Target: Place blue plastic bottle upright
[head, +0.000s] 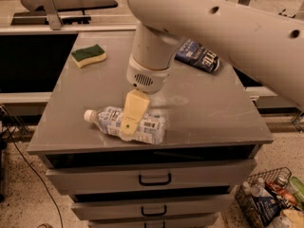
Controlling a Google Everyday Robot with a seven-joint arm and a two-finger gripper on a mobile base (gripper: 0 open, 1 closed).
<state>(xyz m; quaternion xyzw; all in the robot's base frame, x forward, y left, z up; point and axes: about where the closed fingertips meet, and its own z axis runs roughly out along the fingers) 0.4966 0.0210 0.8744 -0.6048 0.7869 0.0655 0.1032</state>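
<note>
The blue plastic bottle [148, 126] lies on its side near the front edge of the grey cabinet top [213, 113]. It is clear, with a pale blue-and-white label, and its white cap [89, 115] points left. My gripper [128, 126] hangs down from the large white arm [199, 23], directly over the bottle's middle and down at its level. It covers part of the label.
A green-and-yellow sponge [89, 54] lies at the back left of the top. A dark blue snack bag [198, 56] lies at the back right, partly behind the arm. Drawers [155, 179] sit below the top. A wire basket [270, 201] of clutter stands on the floor at lower right.
</note>
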